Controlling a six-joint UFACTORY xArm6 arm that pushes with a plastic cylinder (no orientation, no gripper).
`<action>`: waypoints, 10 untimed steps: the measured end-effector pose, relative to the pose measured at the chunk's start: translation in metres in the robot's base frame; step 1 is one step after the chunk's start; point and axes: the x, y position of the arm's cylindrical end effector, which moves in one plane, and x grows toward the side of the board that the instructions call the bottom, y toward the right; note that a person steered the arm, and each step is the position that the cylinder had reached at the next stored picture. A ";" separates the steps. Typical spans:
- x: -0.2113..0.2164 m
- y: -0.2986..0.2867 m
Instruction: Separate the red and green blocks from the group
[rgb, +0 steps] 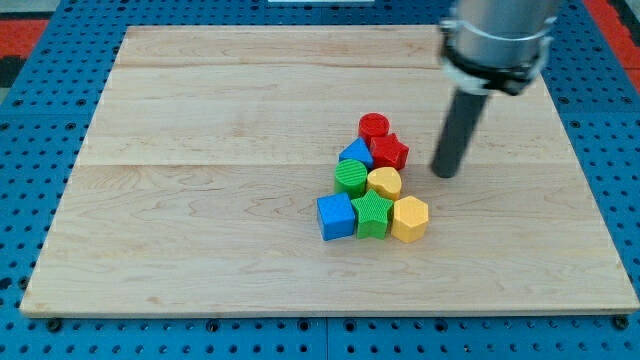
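Note:
A tight group of blocks sits right of the board's centre. A red round block (373, 126) is at its top, with a red star block (389, 152) just below and right of it. A green round block (351, 177) is on the group's left side and a green star-like block (373, 215) at its bottom middle. A blue block (355, 152), a blue cube (336, 216), a yellow heart block (384, 183) and a yellow hexagon (409, 219) fill the rest. My tip (445, 172) stands apart, to the right of the red star block.
The wooden board (200, 200) lies on a blue perforated table (20, 120). The arm's grey body (497, 40) hangs over the board's top right.

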 end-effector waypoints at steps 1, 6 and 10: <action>-0.002 -0.044; 0.096 0.024; -0.002 -0.102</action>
